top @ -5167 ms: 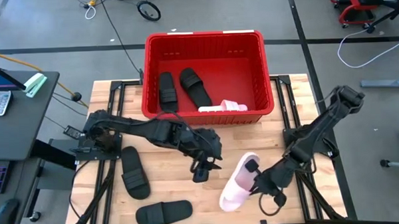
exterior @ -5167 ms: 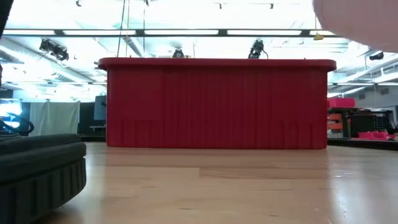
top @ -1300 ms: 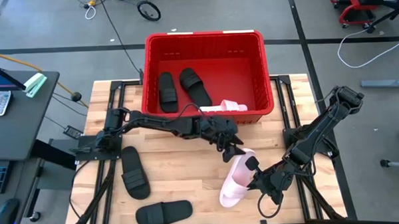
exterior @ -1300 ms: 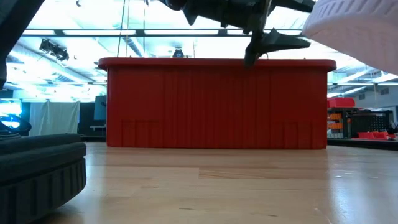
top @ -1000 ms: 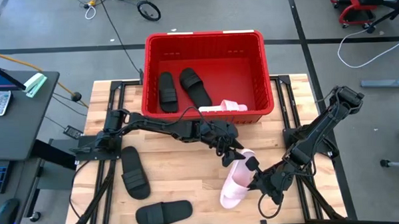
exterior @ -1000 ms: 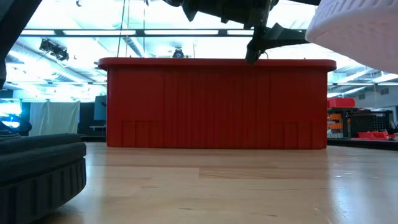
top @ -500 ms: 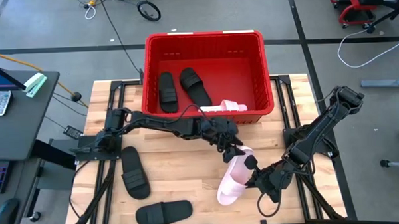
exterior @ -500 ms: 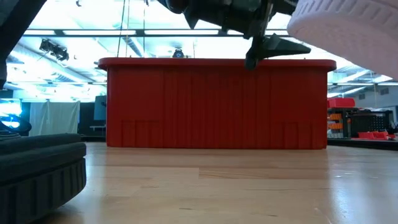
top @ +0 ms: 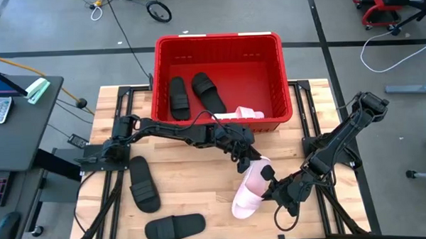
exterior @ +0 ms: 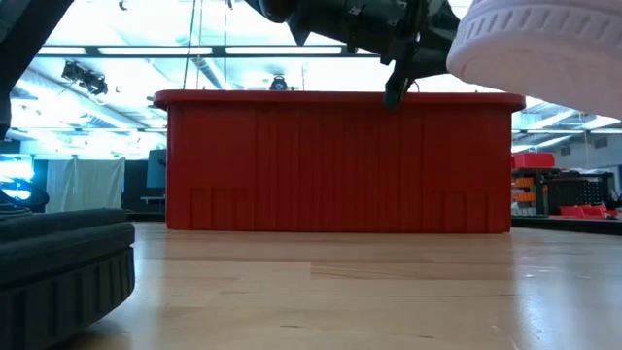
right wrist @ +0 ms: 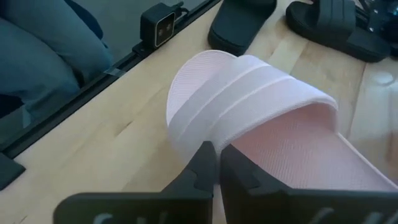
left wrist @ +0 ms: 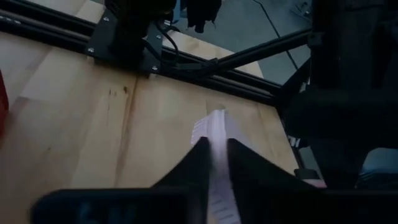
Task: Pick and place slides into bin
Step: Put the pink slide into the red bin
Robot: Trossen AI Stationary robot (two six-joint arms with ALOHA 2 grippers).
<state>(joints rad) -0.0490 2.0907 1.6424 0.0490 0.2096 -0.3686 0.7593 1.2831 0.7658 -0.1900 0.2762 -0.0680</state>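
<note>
so my left jaws (top: 251, 161) are pinched thin on the heel edge of the pink slide (top: 247, 189), and my right jaws (top: 270, 189) are clamped on the strap edge of that same slide, so both of me have it held up off the desk (top: 194, 184); it hangs just in front of the red bin (top: 219, 42); inside the bin there are two black slides (top: 195, 92) plus another pink one (top: 239, 114); two more black slides (top: 159, 207) lie flat on the desk over on my left side, well apart from the bin
</note>
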